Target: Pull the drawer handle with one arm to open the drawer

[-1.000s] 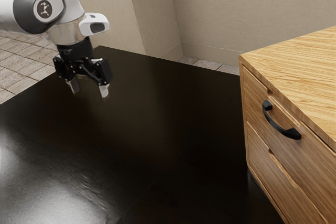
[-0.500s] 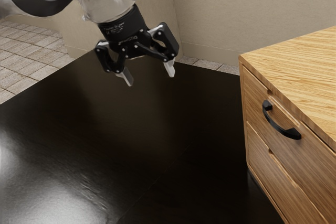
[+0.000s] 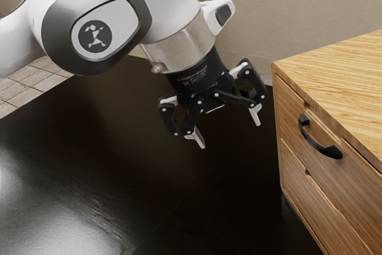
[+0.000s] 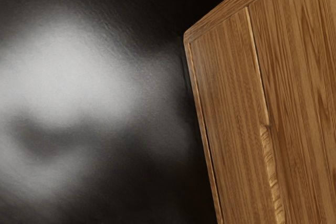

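The drawer handle (image 3: 319, 138) is a black curved bar, fixed at both ends to the upper drawer (image 3: 352, 177) and bowing out from the wood, slanting down toward the exterior view's right. That drawer front sits flush in the cabinet (image 3: 340, 76), closed, with a thin seam parting it from the lower drawer (image 3: 316, 213) beneath. It's light, streaky grained wood all over, with rounded corners. The cabinet stands on the table (image 3: 89, 177) at the edge on the exterior view's right, its face turned to the open tabletop.

And here's the gripper (image 3: 228, 131), hanging in the air above the table, near the cabinet's front corner but apart from it. The fingers (image 3: 198, 140) are spread wide with nothing between them and touch nothing: released and empty. The hand tilts toward the cabinet, and the big white arm (image 3: 119, 16) comes in from the exterior view's upper left.

In the wrist view the cabinet (image 4: 231, 129) stands ahead of the hand, with a seam (image 4: 257, 66) running along its face and a shallow notch (image 4: 268, 171) on that line. Beside it the table (image 4: 79, 103) shows glossy black with a pale sheen.

Room to move: open dark tabletop lies between the gripper and the drawer front, and a wide stretch more runs toward the exterior view's left. Beyond the table's far edge are a tiled floor (image 3: 24, 82) and a beige wall (image 3: 286, 10)
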Available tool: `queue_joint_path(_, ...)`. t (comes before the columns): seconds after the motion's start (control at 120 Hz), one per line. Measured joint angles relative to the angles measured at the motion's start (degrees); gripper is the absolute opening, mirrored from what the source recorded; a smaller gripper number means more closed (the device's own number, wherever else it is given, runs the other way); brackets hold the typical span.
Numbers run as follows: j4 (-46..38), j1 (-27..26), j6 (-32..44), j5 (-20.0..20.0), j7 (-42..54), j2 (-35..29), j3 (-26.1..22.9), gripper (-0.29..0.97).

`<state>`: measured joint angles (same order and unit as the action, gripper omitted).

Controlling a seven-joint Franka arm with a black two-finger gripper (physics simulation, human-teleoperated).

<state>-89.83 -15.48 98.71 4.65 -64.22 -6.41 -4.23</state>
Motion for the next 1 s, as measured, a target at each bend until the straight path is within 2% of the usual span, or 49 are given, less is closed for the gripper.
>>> queue_joint_path(0.083,-1.95,0.39,4.45,0.07,-2.55,-0.33,0.15,0.68)
queue_joint_path(0.233,-6.0,-5.28,12.09,-0.12,-6.41,-1.86,0.59,0.68)
queue_joint_path(0.442,-9.4,-6.08,20.85,-0.16,-10.33,-1.58,2.42,0.68)
queue_joint_path(0.708,-13.55,-7.81,28.07,-0.09,-13.86,-2.74,2.09,0.68)
queue_joint_path(1.0,-15.92,-7.8,32.19,-0.08,-16.24,-3.76,2.21,0.68)
